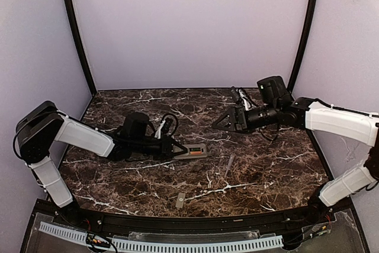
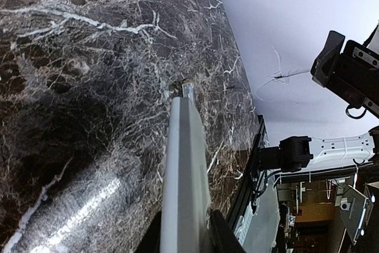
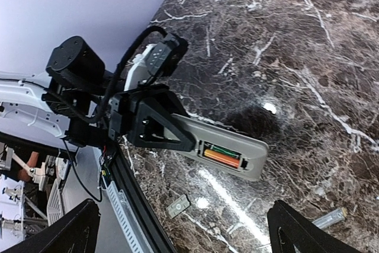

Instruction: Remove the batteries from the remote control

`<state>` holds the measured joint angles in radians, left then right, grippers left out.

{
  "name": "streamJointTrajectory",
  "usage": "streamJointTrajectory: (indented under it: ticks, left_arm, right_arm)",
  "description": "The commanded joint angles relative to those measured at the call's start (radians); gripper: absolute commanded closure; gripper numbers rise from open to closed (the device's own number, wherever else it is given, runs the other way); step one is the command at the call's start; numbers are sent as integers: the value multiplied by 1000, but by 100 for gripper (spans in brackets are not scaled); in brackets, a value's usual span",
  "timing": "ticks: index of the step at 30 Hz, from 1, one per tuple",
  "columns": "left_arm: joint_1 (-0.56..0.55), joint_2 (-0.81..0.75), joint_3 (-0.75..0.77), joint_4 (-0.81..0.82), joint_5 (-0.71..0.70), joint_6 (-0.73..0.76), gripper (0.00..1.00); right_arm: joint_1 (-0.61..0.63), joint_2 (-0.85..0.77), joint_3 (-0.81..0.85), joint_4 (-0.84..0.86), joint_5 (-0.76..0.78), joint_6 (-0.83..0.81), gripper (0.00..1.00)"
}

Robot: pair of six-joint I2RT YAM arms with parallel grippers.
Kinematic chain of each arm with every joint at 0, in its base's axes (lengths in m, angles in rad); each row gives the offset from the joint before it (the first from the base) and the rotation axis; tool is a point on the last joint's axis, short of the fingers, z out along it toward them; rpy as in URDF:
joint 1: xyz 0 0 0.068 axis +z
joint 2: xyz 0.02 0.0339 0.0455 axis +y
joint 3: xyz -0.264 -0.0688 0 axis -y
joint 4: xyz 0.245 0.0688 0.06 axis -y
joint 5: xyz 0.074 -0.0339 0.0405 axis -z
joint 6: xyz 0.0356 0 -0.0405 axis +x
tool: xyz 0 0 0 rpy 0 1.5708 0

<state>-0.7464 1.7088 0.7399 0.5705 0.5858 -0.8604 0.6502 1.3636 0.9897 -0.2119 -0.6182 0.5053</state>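
Left of centre in the top view, the left claw (image 1: 177, 149) is clamped on one end of the remote control (image 1: 195, 151), seemingly steadying it compartment-up above the desk (image 1: 254, 176) so the wide-apart right claw (image 1: 220, 124), upper right, can reach the orange battery (image 3: 222, 158).
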Motion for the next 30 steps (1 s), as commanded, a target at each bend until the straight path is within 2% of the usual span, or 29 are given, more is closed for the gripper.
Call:
streamJointTrajectory:
  ticks: [1, 14, 18, 21, 23, 26, 30]
  left_arm:
    - [-11, 14, -21, -16, 18, -29, 100]
    - [-16, 108, 9, -126, 53, -38, 97]
    - [-14, 116, 30, -226, 14, -11, 84]
    - [-14, 115, 46, -297, -21, 25, 65]
    - [-14, 113, 58, -345, -50, 47, 56]
    - [-14, 111, 84, -420, -97, 74, 50]
    - [-13, 109, 117, -502, -147, 111, 47]
  right_arm:
    - [-12, -17, -15, -63, 128, -11, 1]
    - [-14, 21, -5, -108, 204, -22, 1]
    - [-14, 29, -6, -115, 214, -27, 1]
    - [-14, 35, -5, -123, 227, -34, 1]
    - [-14, 40, -4, -128, 233, -38, 1]
    - [-14, 48, -2, -131, 234, -45, 1]
    - [-14, 58, -1, -133, 239, -50, 1]
